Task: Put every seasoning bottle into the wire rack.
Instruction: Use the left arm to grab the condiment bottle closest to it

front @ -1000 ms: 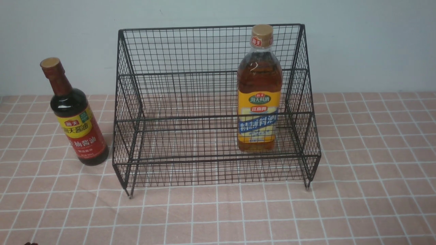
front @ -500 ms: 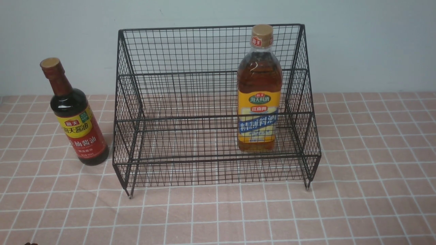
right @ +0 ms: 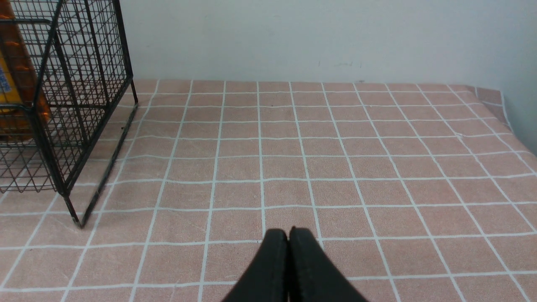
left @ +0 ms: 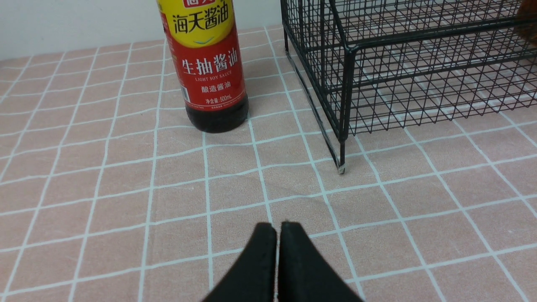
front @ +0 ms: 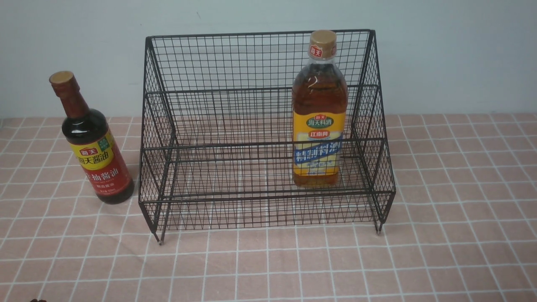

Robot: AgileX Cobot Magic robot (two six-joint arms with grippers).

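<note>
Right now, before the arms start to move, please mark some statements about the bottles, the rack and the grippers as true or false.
1. The amber bottle stands upright inside the wire rack. True.
2. The soy-sauce bottle stands on the tablecloth, outside the rack, on the robot's left. True.
3. The left gripper holds the soy-sauce bottle. False: it is shut on nothing and is apart from the bottle.
4. The right gripper is open. False: its jaws are pressed together and hold nothing.
5. Both bottles are in the rack. False: only the amber bottle is inside.
</note>
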